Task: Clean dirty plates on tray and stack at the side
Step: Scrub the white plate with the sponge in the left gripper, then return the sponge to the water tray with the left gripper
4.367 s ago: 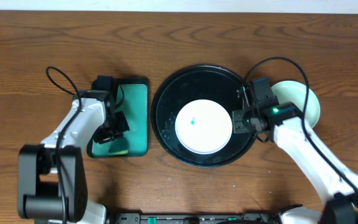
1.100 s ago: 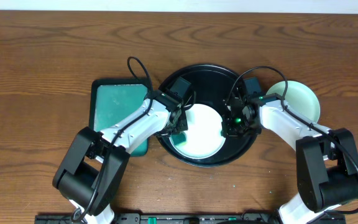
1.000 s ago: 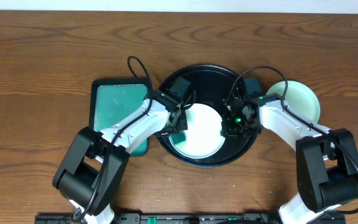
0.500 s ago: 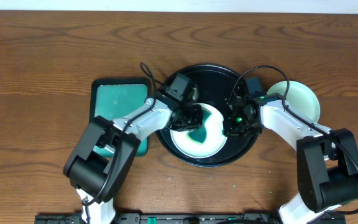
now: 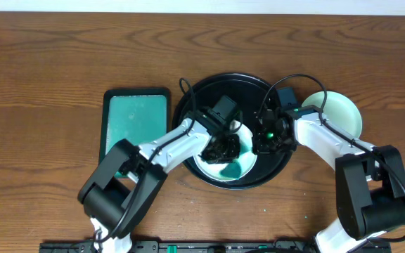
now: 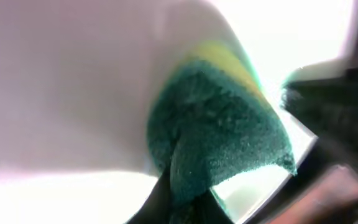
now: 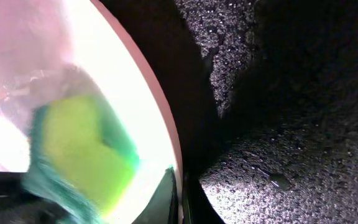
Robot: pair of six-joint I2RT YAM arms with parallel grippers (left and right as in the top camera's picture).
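Plate [image 5: 247,160] rim pinched by right end effector [image 5: 258,145]; left end effector [image 5: 223,150] clamps sponge [image 5: 230,169] mid-plate, inside tray [image 5: 220,90].

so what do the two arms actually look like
The left arm and right arm are chunky white links with black joints. The left pincer and right pincer are black. A thin black cable loops off each wrist; a small green light glows on the right one.

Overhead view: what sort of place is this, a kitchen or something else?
Probably a robot test bench rather than a kitchen: on a wooden table, a robot's left gripper wipes a plate with a sponge on a black tray, with a teal tray beside it.
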